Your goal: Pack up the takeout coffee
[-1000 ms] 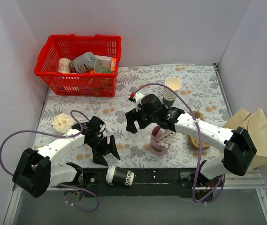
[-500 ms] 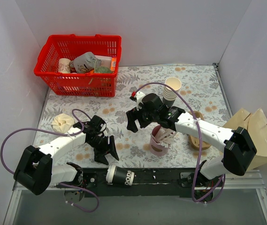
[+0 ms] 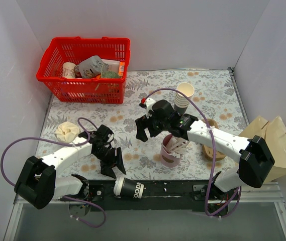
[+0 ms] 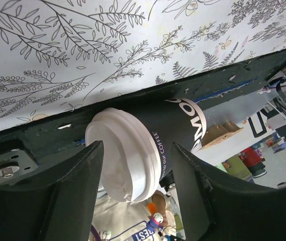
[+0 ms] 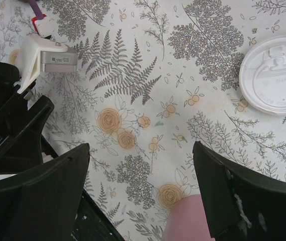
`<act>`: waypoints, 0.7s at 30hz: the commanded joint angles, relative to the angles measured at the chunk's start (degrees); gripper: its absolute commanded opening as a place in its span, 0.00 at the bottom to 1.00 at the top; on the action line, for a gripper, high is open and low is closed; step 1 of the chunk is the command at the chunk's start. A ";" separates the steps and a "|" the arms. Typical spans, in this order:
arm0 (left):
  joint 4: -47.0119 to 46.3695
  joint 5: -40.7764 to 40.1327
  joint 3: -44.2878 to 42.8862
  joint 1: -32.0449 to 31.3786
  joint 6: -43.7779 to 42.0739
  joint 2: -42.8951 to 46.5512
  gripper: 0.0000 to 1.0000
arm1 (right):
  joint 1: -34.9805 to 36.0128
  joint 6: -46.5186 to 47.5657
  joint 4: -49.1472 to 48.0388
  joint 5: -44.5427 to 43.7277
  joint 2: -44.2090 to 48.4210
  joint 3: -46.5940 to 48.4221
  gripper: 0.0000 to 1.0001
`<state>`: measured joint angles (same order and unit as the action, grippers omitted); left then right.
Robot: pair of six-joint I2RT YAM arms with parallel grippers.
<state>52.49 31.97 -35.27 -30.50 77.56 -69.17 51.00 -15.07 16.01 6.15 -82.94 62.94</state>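
The takeout coffee [image 3: 130, 188], a black cup with a white lid, lies on its side on the black rail at the table's near edge, lid end pointing left. My left gripper [image 3: 113, 168] hangs just above its lid end. In the left wrist view the lid [image 4: 125, 153] sits between the two fingers of the left gripper [image 4: 137, 145]. The left finger is close against the lid and a gap shows on the right side. My right gripper [image 3: 145, 131] hovers open over the middle of the table, and nothing is between the fingers of the right gripper [image 5: 140, 148].
A pink cup [image 3: 172, 150] of white sticks stands under the right arm. A stack of cream cups [image 3: 184, 98] stands behind it. A loose white lid [image 5: 276, 80] lies on the cloth. The red basket [image 3: 85, 68] is at the back left, a paper bag [image 3: 276, 145] at the right.
The left gripper's jaws have narrowed around the cup's lid end and edged slightly toward it. The right arm has barely moved.
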 commanded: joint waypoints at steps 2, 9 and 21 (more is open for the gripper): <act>-1.07 1.43 1.34 -0.35 0.93 1.05 0.54 | -0.20 -0.40 -1.51 -0.79 -0.12 0.78 0.91; -1.51 1.17 2.22 -0.44 0.58 0.70 0.53 | -0.20 -0.49 -1.33 -0.26 -0.56 0.78 0.90; -2.74 2.57 2.83 -0.61 1.19 -0.01 0.40 | -0.20 -0.40 -0.81 -0.53 -1.44 1.14 0.90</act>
<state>50.59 32.71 -32.91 -30.87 78.43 -69.43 51.00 -15.09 16.23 5.93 -84.49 62.94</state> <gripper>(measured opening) 0.429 0.902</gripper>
